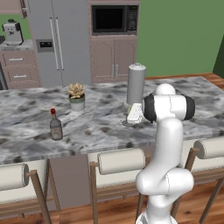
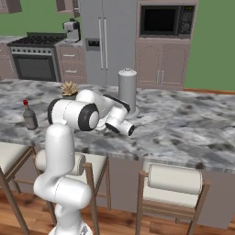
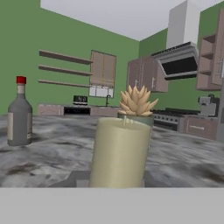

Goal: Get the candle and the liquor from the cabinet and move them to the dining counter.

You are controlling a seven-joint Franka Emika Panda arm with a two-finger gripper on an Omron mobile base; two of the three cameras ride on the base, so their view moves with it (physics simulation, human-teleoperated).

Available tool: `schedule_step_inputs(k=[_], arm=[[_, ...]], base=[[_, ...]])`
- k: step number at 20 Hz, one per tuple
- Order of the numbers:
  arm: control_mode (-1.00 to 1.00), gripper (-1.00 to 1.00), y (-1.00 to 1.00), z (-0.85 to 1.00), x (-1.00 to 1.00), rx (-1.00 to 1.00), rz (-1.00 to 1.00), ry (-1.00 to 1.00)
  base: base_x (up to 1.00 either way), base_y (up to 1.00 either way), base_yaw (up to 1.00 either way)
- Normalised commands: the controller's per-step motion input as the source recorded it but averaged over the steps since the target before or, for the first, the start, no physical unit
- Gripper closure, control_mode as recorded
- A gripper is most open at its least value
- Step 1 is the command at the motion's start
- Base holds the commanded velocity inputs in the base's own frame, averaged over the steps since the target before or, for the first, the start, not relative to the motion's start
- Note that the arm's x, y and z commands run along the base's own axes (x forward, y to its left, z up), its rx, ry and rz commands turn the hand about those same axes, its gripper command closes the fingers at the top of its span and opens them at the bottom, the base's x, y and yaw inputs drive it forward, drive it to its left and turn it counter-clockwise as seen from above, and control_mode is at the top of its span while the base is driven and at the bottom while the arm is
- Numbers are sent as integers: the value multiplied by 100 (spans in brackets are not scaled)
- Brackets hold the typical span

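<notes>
The liquor (image 1: 55,126) is already standing on the dining counter (image 1: 183,94); the gripper (image 2: 123,127) is hovering low over the stone, fingers clamped on the candle (image 3: 119,153). Setting it down upright and releasing looks next.

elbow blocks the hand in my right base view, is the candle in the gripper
Observer: Looks like it. In the hand view the candle stands upright right against the camera, and the gripper is shut.
Operator: where is the hand over the counter
Observer: The left base view shows it low over the dining counter, by the foot of the grey roll. I cannot tell if the candle has touched down.
Operator: anything ahead of it
Observer: Along the hand view, the succulent is straight behind the candle, and the liquor stands upright off to one side, apart from both.
</notes>
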Motion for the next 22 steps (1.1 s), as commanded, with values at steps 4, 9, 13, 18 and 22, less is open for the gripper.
schedule_step_inputs(k=[4,9,13,18,22], arm=[[-100,-100,0,0,0,0,0,0],[-100,-100,0,0,0,0,0,0],[-100,-100,0,0,0,0,0,0],[-100,-100,0,3,0,0,0,0],[-100,-100,-6,27,-13,-1,0,0]], base=[[0,0,0],[0,0,0],[0,0,0],[0,0,0],[0,0,0]])
